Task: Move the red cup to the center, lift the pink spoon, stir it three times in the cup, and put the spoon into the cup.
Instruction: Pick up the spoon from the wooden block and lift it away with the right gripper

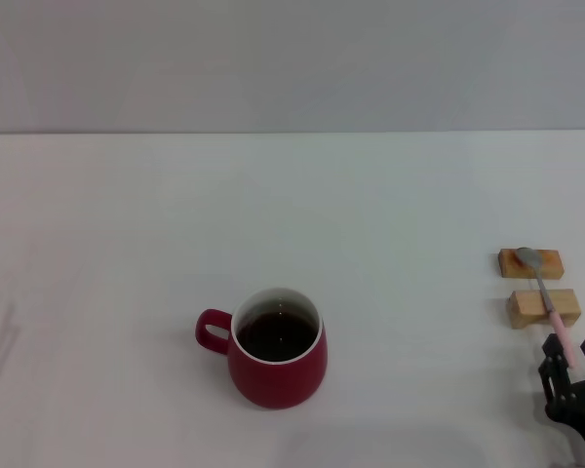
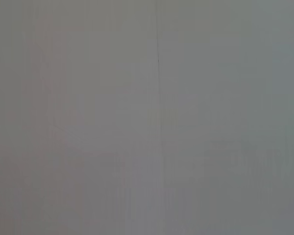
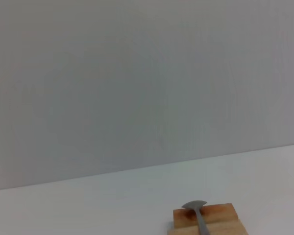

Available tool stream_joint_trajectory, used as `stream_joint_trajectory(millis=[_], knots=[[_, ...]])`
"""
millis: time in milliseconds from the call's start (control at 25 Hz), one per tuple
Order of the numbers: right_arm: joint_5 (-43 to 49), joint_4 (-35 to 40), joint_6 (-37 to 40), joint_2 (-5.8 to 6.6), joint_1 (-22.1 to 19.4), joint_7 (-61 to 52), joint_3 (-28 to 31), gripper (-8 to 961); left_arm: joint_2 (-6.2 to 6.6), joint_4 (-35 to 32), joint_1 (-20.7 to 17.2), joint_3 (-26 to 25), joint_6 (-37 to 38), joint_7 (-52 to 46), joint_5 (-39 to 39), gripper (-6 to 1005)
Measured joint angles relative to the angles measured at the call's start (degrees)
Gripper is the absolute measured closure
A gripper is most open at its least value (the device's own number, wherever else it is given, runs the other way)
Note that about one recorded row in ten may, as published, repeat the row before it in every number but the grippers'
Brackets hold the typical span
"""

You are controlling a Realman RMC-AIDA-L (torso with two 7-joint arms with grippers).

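Head view: 1 red cup (image 1: 277, 349), 1 pink spoon (image 1: 547, 297), 2 blocks (image 1: 531, 263)

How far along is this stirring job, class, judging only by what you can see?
Done: the red cup stands near the table's middle. In hand: the right gripper sits at the handle end of the pink spoon, which lies across two wooden blocks. Left: lifting, stirring three times, leaving the spoon in the cup.

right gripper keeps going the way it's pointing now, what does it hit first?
Probably the pink spoon: the right gripper sits at its handle end, fingers either side, pointing along it toward the two wooden blocks it rests on. Depth is unclear, so it may pass above.
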State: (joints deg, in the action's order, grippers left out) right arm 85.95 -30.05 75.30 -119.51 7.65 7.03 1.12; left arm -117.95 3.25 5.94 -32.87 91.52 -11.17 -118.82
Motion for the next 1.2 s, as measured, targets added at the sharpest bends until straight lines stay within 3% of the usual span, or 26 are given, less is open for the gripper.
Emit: stream_joint_trajectory(millis=[280, 480, 760, 1200], knots=[[0.00, 0.00, 0.00, 0.07, -0.19, 0.00, -0.05, 650, -0.03, 0.00, -0.19, 0.03, 0.22, 0.00, 0.00, 167], [-0.19, 0.05, -0.01, -0.05, -0.68, 0.00, 0.41, 664, -0.08, -0.06, -0.35, 0.03, 0.57, 0.00, 0.00, 167], [-0.47, 0.09, -0.06, 0.01, -0.42, 0.00, 0.17, 866, -0.09, 0.07, -0.84, 0.00, 1.10, 0.01, 0.00, 167], [-0.46, 0.09, 1.01, 0.01, -0.53, 0.46, -0.12, 918, -0.09, 0.17, -0.84, 0.00, 1.49, 0.16, -0.05, 167]])
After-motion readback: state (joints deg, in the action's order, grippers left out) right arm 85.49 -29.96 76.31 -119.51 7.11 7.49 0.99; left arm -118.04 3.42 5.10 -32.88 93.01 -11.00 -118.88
